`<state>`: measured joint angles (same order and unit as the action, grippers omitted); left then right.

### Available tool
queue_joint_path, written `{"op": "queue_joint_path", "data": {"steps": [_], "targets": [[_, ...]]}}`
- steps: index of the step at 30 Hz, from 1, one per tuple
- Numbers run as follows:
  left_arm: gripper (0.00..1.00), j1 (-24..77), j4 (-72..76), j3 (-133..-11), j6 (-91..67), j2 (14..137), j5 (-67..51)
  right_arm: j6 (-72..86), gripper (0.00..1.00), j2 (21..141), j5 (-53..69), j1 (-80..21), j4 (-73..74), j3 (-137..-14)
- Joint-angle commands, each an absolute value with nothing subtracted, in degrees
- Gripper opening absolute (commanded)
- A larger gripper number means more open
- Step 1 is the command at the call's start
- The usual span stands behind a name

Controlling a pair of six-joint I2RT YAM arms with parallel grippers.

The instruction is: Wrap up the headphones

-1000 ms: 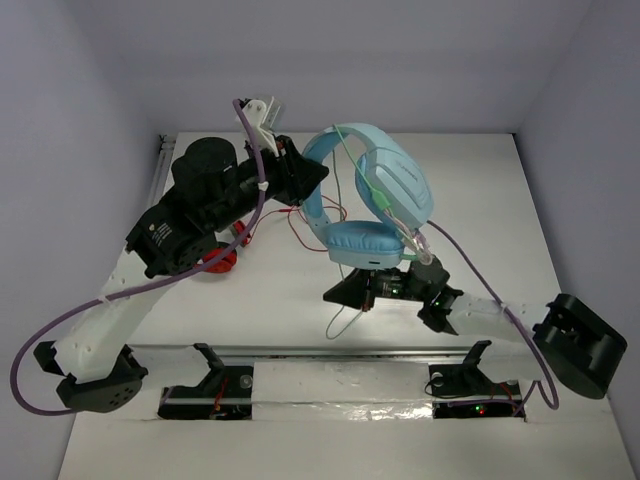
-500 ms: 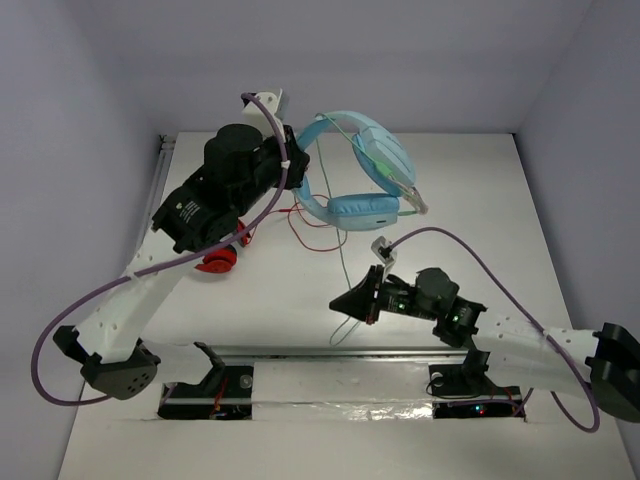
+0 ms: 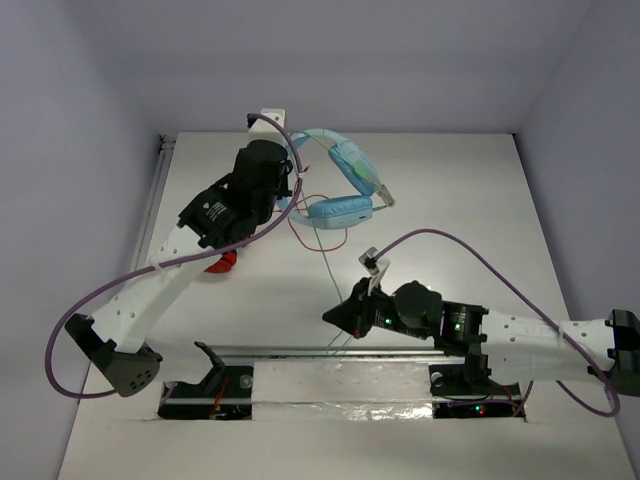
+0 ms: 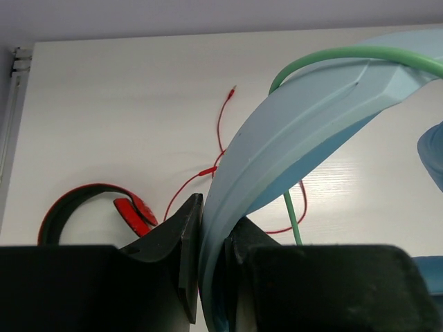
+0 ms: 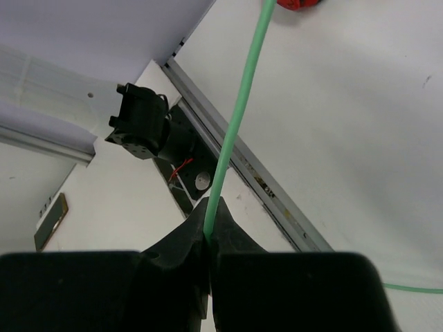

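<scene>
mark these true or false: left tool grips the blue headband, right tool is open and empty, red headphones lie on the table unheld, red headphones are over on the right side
1. The left tool is shut on the headband of the blue headphones. True.
2. The right tool is open and empty. False: it is shut on the green cable.
3. The red headphones lie on the table, held by neither tool. True.
4. The red headphones are on the right side. False: they lie on the left side, partly hidden under the left arm in the top view.
</scene>
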<state>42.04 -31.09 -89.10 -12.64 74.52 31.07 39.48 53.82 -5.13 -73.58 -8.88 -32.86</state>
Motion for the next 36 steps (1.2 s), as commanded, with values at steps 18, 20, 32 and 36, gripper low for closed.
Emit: {"op": "queue_joint_path", "data": {"steps": [18,20,32,36], "targets": [[0.0,52.89,-31.54,-67.86,-15.2,70.48,44.2,36.22,0.0,55.89,-18.89,-80.33,17.66,-55.45],[0.0,54.92,-32.6,-67.15,-15.47,71.1,44.03,34.72,0.0,57.73,-20.38,-80.33,20.72,-58.25],[0.0,61.7,-36.56,-65.13,-13.36,69.88,38.76,28.65,0.0,57.13,-34.62,-80.33,34.87,-66.53],[0.0,61.7,-37.44,-64.69,-12.48,68.3,34.91,29.97,0.0,55.02,-41.21,-79.81,39.89,-66.36]]}}
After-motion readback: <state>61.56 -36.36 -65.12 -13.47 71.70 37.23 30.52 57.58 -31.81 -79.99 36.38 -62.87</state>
